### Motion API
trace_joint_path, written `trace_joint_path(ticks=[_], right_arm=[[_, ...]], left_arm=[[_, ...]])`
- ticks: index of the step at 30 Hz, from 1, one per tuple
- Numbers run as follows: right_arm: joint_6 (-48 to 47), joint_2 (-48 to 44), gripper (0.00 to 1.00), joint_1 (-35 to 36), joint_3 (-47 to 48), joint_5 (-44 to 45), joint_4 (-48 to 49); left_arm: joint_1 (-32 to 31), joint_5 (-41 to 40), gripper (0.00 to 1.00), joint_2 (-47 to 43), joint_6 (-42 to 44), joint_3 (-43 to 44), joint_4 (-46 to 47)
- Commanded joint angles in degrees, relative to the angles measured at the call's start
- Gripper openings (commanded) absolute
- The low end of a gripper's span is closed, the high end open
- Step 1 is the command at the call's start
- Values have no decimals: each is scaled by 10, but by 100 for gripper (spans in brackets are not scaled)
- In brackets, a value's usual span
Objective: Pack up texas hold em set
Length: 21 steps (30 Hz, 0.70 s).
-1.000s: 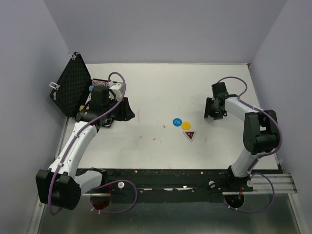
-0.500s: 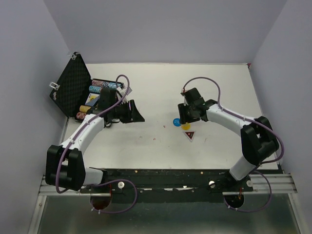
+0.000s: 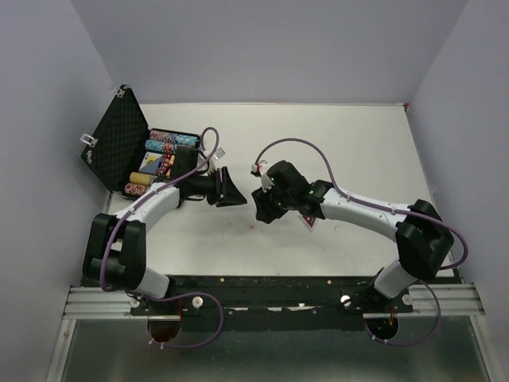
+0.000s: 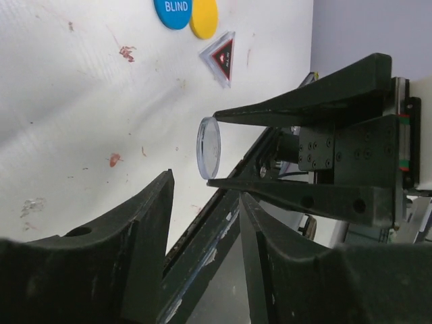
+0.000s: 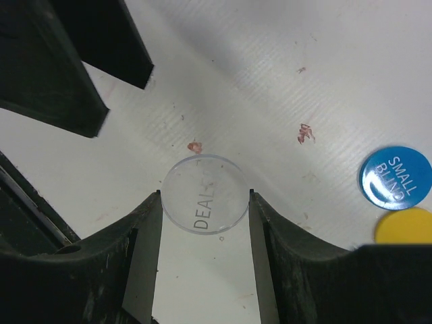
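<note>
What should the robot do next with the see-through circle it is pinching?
Probably ease the left fingers forward around the clear dealer disc, then close them. The right fingers pinch the disc by its edges above the table, and the left fingers stand open, facing it, not yet around it. The open case lies on the left arm's side.

The case [image 3: 156, 156] sits far left on the table [image 3: 358, 151]; the dealer disc [image 5: 206, 202] is between the right claw's [image 3: 261, 205] fingers mid-table.
</note>
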Motion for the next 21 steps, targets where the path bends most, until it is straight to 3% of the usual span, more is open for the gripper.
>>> trace_joint_path(ticks=[1, 13, 21], right_arm=[[-19, -19, 40, 21, 3, -19, 27], [-25, -45, 39, 45, 8, -17, 35], [-31, -50, 39, 49, 10, -9, 38]], left_arm=[[-18, 41, 51, 20, -10, -4, 24], [-43, 49, 51, 42, -8, 1, 18], [-52, 68, 41, 48, -12, 0, 25]])
